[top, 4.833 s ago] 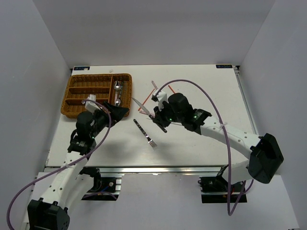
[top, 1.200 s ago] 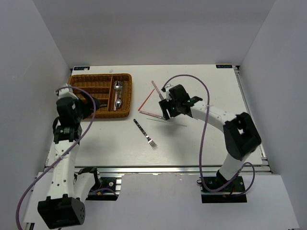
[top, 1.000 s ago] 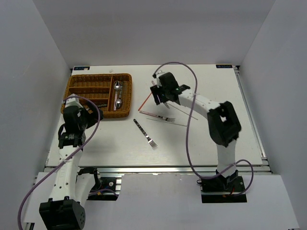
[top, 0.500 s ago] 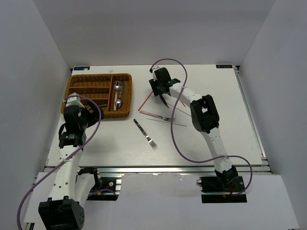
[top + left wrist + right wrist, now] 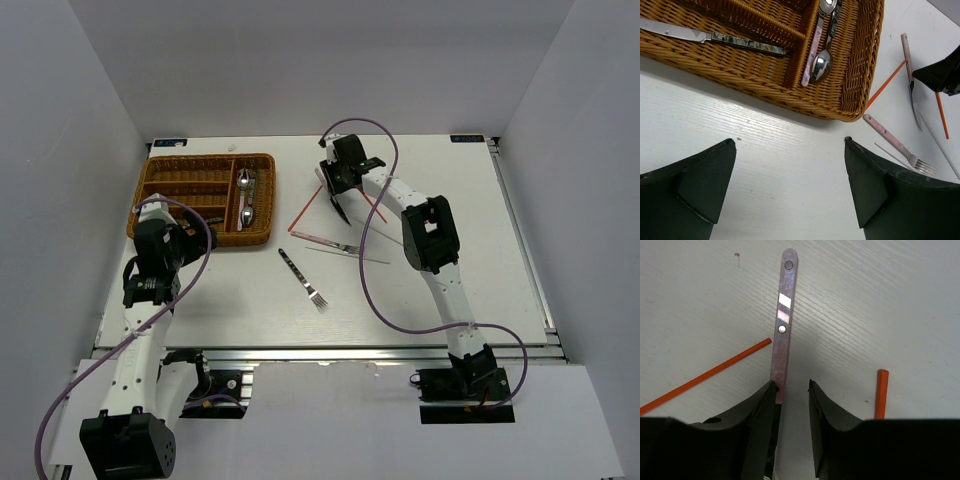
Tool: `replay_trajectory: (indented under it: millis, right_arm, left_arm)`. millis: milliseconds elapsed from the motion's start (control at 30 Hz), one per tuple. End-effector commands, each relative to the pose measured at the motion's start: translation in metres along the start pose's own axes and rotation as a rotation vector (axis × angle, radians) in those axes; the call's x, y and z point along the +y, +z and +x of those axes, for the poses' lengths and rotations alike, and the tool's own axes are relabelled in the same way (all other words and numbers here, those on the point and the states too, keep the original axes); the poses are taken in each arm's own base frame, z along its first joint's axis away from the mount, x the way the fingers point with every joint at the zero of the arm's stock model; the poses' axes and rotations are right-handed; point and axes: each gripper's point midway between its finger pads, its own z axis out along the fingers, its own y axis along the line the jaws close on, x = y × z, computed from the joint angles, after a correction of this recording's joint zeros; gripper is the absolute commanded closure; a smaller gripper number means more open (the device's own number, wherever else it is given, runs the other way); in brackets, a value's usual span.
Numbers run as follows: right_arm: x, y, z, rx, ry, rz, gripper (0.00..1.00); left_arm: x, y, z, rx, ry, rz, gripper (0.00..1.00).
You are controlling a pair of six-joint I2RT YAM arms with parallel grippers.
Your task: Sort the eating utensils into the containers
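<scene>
The brown wicker tray stands at the far left and shows in the left wrist view. It holds two spoons and a dark-handled knife. My right gripper is low over a pink-handled knife. Its jaws stand narrowly apart, and the handle lies against the left finger's inner edge. Two orange chopsticks flank it. My left gripper is wide open and empty over bare table just in front of the tray.
A pink-handled fork, a thin pale stick and a dark-handled fork lie mid-table. White walls close in the left, far and right sides.
My right gripper has swung from mid-table to the far side and settled over the pink-handled knife. My left arm has shifted left along the tray and now holds still.
</scene>
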Motion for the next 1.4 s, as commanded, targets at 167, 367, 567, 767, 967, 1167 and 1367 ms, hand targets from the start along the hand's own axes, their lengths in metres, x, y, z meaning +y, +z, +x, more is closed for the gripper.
replay_trajectory:
  millis: [167,367,567,767,967,1167,1367]
  right_arm:
    - [0.009,0.01,0.018,0.053,0.005,-0.029,0.61]
    - [0.013,-0.01,-0.001,-0.03,0.042,-0.032,0.64]
    - [0.027,-0.021,-0.02,-0.082,0.068,-0.061,0.64]
    - [0.033,-0.023,-0.023,-0.094,0.066,-0.059,0.64]
    - [0.038,-0.022,-0.023,-0.103,0.071,-0.057,0.64]
    - [0.046,-0.022,-0.024,-0.105,0.074,-0.062,0.64]
    - [0.048,-0.033,-0.036,-0.15,0.09,-0.023,0.64]
  left_arm:
    - [-0.004,-0.001,-0.008,-0.018,0.016,0.007,0.02]
    - [-0.005,0.001,-0.005,-0.003,0.017,0.012,0.02]
    - [-0.006,0.0,-0.005,-0.006,0.021,0.016,0.02]
    - [-0.008,0.001,-0.003,0.001,0.023,0.022,0.02]
    - [-0.009,-0.001,-0.003,-0.003,0.025,0.025,0.02]
    - [-0.01,-0.001,-0.004,-0.005,0.026,0.028,0.02]
    - [-0.01,-0.001,-0.002,0.0,0.028,0.03,0.02]
